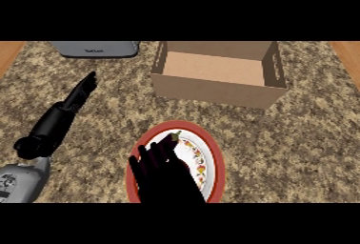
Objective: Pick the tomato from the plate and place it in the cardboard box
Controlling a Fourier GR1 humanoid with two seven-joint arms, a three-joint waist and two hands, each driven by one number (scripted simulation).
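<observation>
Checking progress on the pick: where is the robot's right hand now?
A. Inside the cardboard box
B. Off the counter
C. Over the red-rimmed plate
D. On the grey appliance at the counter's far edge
C: the right hand lies over the plate, short of the cardboard box.

Kitchen: speckled granite counter [91, 138], patterned plate [215, 157], probably toaster [95, 48] at back.

light: even, soft | shadows: faint beside cardboard box [218, 76] | glare: none | edges: undistorted
</observation>
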